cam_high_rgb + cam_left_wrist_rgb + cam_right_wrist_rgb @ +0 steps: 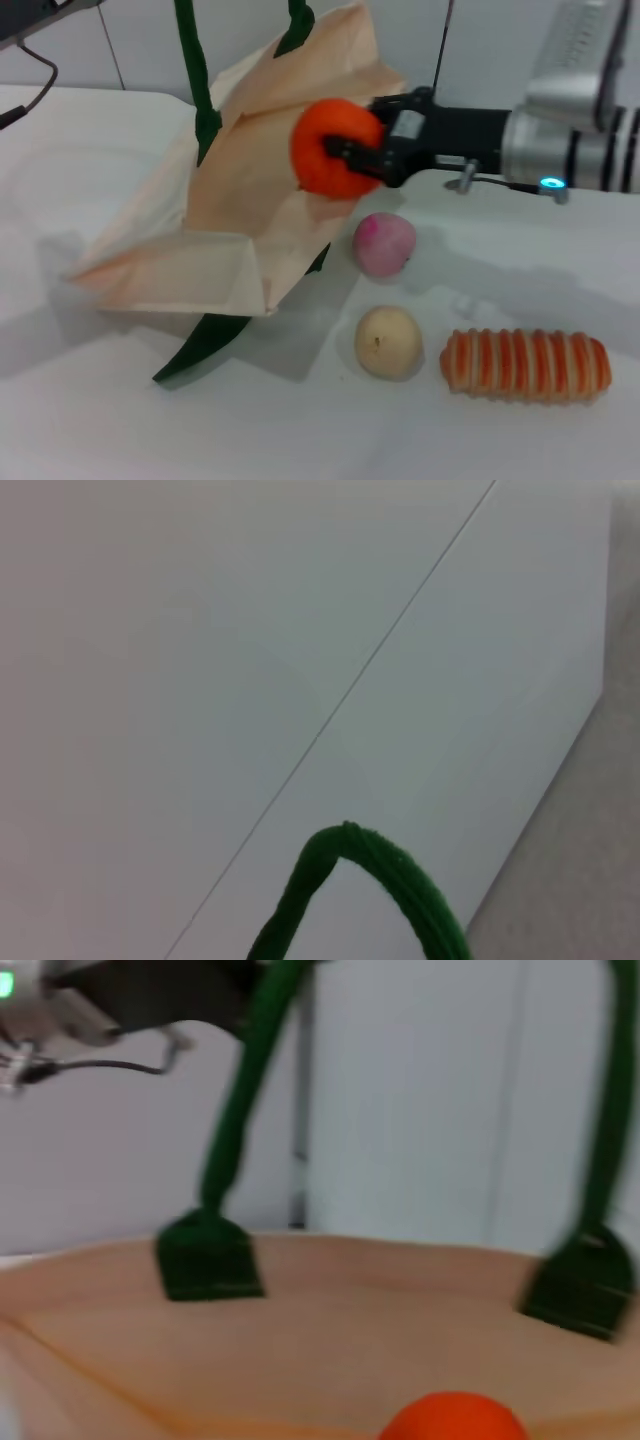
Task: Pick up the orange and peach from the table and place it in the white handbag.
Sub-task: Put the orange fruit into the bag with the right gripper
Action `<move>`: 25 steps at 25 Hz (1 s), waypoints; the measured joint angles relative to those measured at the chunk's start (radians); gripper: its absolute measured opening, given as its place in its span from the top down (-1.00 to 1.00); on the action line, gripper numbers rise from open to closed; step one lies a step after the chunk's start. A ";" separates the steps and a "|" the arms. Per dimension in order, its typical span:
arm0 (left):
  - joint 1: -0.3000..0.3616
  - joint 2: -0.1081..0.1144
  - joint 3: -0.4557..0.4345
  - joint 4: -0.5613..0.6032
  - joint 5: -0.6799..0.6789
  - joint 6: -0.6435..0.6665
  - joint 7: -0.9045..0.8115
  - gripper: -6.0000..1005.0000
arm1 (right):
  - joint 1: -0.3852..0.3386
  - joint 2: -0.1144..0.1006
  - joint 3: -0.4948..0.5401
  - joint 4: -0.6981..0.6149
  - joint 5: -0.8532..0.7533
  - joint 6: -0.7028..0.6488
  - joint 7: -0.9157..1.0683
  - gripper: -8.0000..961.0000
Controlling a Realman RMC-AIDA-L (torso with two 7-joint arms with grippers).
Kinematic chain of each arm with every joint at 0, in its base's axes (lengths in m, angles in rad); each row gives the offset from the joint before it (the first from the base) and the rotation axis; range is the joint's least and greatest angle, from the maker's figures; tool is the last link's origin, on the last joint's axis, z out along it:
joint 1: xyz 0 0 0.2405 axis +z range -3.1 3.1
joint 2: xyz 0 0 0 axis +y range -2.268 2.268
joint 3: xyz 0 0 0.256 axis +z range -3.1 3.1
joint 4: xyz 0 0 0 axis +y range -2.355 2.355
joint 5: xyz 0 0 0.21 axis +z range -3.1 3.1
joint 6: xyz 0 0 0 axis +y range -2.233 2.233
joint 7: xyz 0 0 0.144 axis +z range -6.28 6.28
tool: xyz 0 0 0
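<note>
The right tool [352, 150] was clamped on the glossy orange-red round orange [333, 146], holding it in the air at the open mouth of the large cream cloth handbag [240, 215], apparently to drop it inside. The bag's dark green strap handles [196, 70] were pulled upward, presumably by the left tool above, out of view, keeping the mouth open. The small pale pink peach [383, 243] lay on the white tabletop [520, 430] just beside the bag.

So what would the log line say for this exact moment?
right claw: shut on orange, at white handbag mouth | left claw: unseen, green handle held up | peach: on table
</note>
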 joint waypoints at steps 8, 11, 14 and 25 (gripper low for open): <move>-0.009 -0.004 0.000 0.000 -0.003 0.004 0.000 0.75 | 0.136 0.003 -0.088 0.121 -0.003 0.139 -0.007 0.23; -0.016 -0.006 0.000 0.000 -0.013 0.004 0.002 0.76 | 0.202 0.005 -0.104 0.171 -0.023 0.232 -0.007 0.29; -0.028 -0.007 0.000 0.000 -0.014 0.003 0.002 0.76 | 0.249 0.006 -0.104 0.208 -0.038 0.311 -0.008 0.35; -0.044 -0.010 0.000 0.000 -0.015 0.006 0.003 0.75 | 0.298 0.012 -0.098 0.294 -0.040 0.479 -0.119 0.49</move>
